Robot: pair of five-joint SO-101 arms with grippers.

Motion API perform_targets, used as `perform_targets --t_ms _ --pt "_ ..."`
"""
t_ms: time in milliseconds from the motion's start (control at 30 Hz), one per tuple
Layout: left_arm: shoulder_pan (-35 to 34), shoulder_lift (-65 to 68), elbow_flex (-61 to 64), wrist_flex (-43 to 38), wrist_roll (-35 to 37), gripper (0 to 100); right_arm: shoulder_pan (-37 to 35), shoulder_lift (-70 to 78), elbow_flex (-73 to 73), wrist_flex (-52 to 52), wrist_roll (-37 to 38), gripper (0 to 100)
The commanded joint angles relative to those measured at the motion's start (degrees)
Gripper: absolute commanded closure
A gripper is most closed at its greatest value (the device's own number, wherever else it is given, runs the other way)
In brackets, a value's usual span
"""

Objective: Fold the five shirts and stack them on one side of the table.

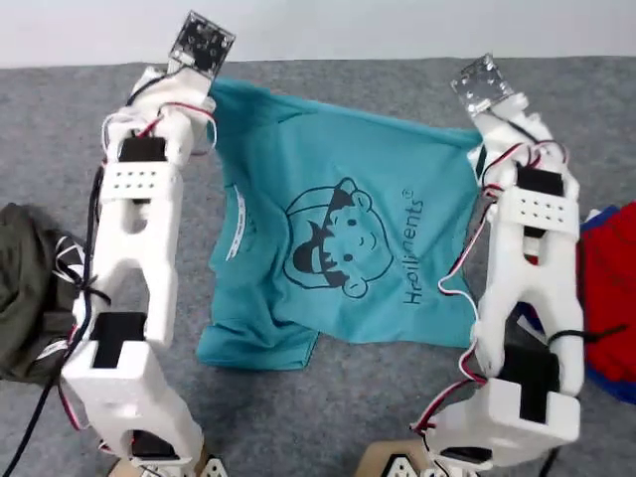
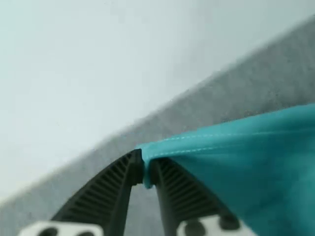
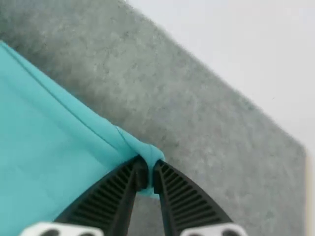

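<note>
A teal shirt (image 1: 328, 238) with a dark cartoon print is stretched between both arms over the grey table, its near edge resting on the felt. My left gripper (image 2: 145, 173) is shut on the shirt's far left corner (image 2: 236, 162), near the table's back edge. My right gripper (image 3: 146, 176) is shut on the far right corner (image 3: 59, 147), pinching a small fold of teal cloth. In the high view the left arm (image 1: 139, 229) stands along the shirt's left side and the right arm (image 1: 532, 258) along its right side.
A dark olive garment (image 1: 25, 293) lies bunched at the left edge of the table. A red and blue garment (image 1: 606, 298) lies at the right edge. The grey felt (image 1: 348, 417) in front of the shirt is bare. A white wall borders the table's far edge.
</note>
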Motion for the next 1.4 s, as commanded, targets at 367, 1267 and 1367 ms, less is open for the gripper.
perform_targets --t_ms 367,1267,1367 --pt "-1.8 -0.9 -62.9 40.6 0.1 100 0.7 -11.8 -28.1 26.1 0.9 98.8" --pt "-20.0 22.2 -64.0 49.4 5.8 100 1.1 -21.8 -28.2 62.7 0.6 98.8" --pt "-22.6 26.2 -64.0 46.1 5.8 100 0.8 -21.5 -28.2 65.9 0.4 98.8"
